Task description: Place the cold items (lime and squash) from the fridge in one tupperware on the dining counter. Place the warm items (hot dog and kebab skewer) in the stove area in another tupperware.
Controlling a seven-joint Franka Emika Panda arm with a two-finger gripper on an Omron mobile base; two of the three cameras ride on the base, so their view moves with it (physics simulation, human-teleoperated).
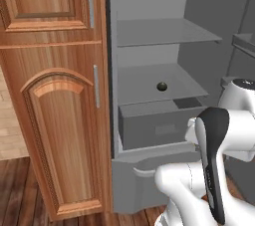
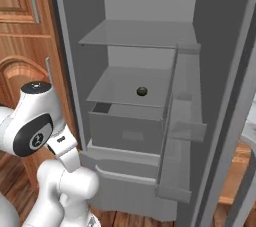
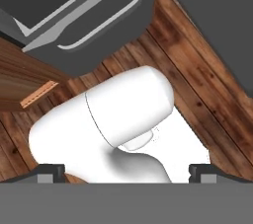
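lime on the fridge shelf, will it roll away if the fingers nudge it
Probably: the lime looks small and round and sits loose on the flat, smooth shelf. It looks light and firm, so a sideways touch could send it rolling.

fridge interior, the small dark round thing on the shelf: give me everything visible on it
The small dark round item is a near-black, slightly olive ball with a faint highlight on top, likely the lime, though too small to confirm. It sits alone on the grey middle shelf of the open fridge, toward the shelf's centre, resting on the shelf surface and touching nothing else. Below it is the grey drawer, pushed in. In the right base view it sits at.
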